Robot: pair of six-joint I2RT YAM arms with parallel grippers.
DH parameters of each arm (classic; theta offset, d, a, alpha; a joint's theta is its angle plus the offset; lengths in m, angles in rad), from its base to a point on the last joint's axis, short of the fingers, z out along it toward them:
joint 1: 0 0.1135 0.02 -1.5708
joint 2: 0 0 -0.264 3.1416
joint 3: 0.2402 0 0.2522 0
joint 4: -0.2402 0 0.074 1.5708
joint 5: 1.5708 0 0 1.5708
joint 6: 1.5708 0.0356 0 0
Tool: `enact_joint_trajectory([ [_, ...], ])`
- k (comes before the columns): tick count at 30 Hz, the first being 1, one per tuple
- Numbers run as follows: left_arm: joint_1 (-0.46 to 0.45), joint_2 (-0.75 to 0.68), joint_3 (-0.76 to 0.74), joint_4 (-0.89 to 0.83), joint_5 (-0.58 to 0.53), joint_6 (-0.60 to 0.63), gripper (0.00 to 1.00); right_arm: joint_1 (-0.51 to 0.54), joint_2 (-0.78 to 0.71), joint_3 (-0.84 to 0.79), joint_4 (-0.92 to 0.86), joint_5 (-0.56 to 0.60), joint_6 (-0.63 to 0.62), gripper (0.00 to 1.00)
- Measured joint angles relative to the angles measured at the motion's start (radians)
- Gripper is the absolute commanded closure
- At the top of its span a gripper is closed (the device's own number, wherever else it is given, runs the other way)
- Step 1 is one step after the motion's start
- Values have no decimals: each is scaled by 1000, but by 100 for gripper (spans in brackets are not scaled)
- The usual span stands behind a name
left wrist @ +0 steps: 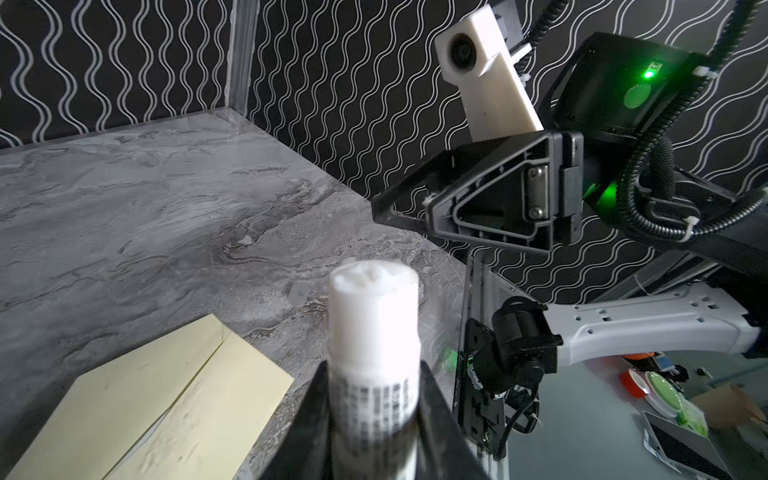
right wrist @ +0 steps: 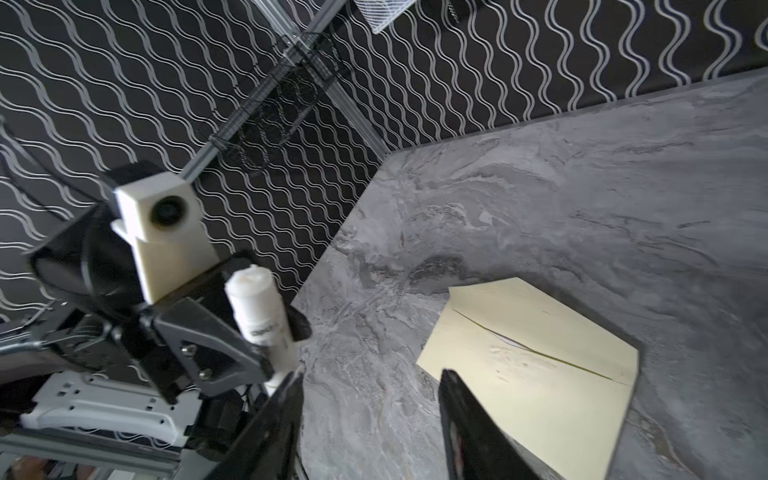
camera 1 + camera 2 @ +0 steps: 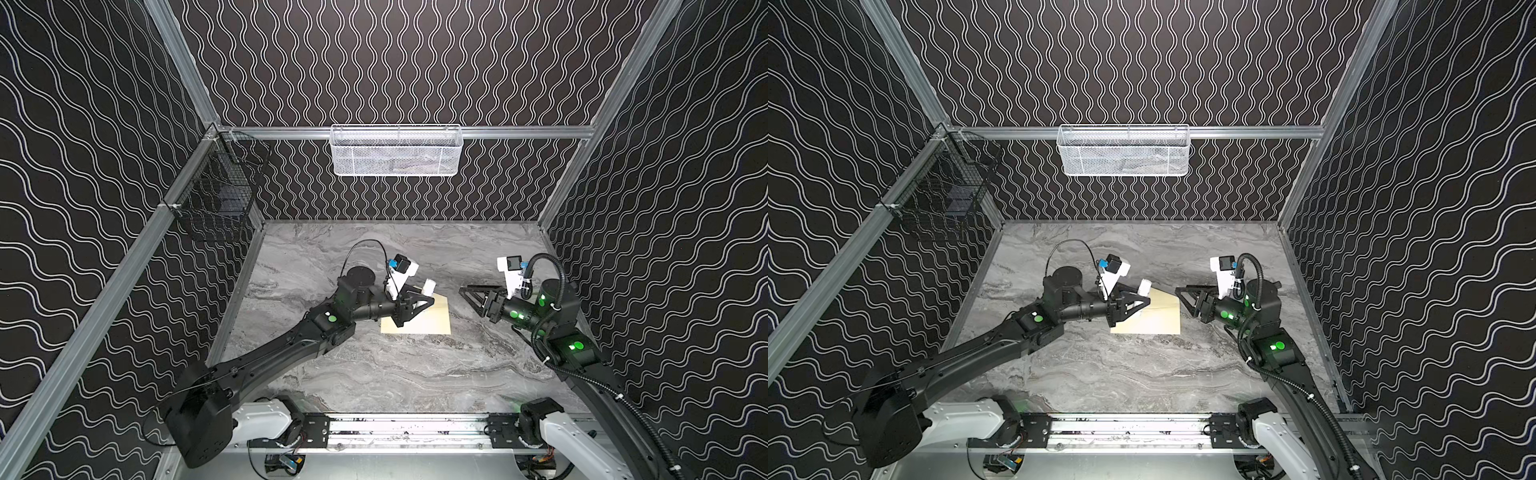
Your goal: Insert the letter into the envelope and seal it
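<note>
Letter cannot be made out in any view; a thin pale sliver along the dark slanting line across the envelope [image 2: 540, 374] may be paper inside, though it is too small to tell. In both top views the left gripper [image 3: 426, 296] and its wrist cover the envelope's left end, so where the flap's tip lies stays unclear. That claw is clamped on a white stick [image 1: 374, 328]; the stick's lower end is buried between the fingers, and its print is too blurred to read.

The right gripper [image 2: 370, 374] hangs just right of the envelope, above the table [image 3: 374, 374]; its fingers are aimed at the envelope and stand apart with nothing between them. In the right wrist view one dark finger cuts across the envelope's near edge. Well beyond the envelope a white mesh basket [image 3: 395, 153] hangs on the back rail (contents dim through the mesh); beyond and to the left of the envelope hangs a black wire basket [image 3: 216, 199].

The envelope lies flat on the table between the two claws; its long axis runs side to side across the top views. The stick tilts up over the envelope's far edge; its bare waxy tip is clear of the paper and points away from the left arm.
</note>
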Motion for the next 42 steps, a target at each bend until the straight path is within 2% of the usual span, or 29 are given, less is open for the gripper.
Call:
enact_joint_trajectory([
  [8,-2,29,-40,199,91,-25,100,79,30,0,225,-97,100,43],
  [15,-3,30,-59,289,137,-51,100,154,98,49,265,-93,86,42],
  [23,-5,18,-71,310,155,-54,100,257,171,107,262,-44,13,56],
  [32,-6,-14,-80,302,154,-49,100,313,204,128,229,-9,-37,59],
  [34,-6,-20,-83,299,154,-46,100,315,203,128,223,-3,-38,63],
  [39,-6,-23,-84,287,151,-44,100,320,198,128,214,7,-65,78],
  [42,-5,-24,-84,274,145,-46,100,321,203,128,210,10,-77,83],
])
